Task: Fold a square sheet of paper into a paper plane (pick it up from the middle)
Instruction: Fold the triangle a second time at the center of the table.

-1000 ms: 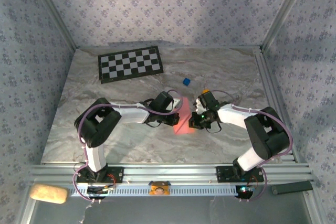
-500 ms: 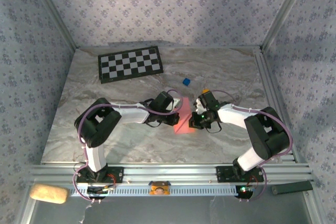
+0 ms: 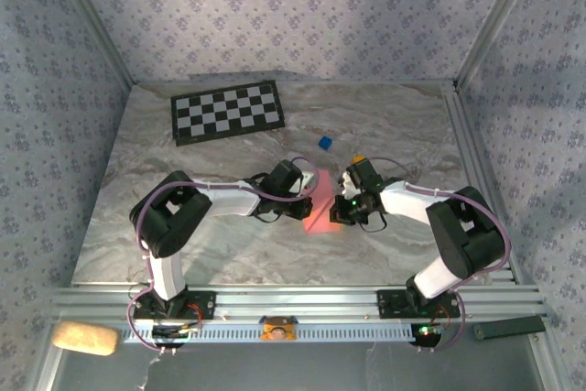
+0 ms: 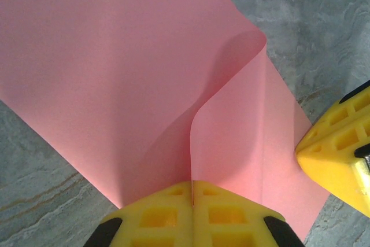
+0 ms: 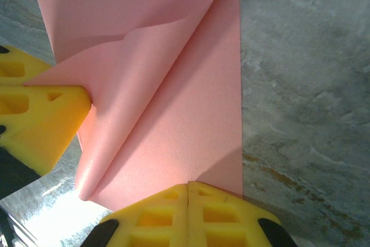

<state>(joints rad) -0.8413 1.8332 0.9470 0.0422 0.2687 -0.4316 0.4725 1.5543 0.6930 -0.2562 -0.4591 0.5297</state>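
The salmon-pink square sheet of paper [image 3: 320,215] lies on the marble table between both arms, with one flap curled up. My left gripper [image 3: 312,190] is shut on that flap's edge; in the left wrist view the thin edge runs between its yellow fingertips [image 4: 192,192] and the sheet [image 4: 110,79] bows up. My right gripper [image 3: 340,209] is shut, its tips [image 5: 189,190] resting on the sheet's [image 5: 179,120] near edge, and no paper shows between them. Each wrist view catches the other gripper's yellow finger [image 4: 341,154] [image 5: 40,117].
A black-and-white checkerboard mat [image 3: 227,112] lies at the back left. A small blue block [image 3: 324,142] and an orange block [image 3: 359,160] sit just behind the grippers. An aluminium rail [image 3: 472,167] borders the table's right side.
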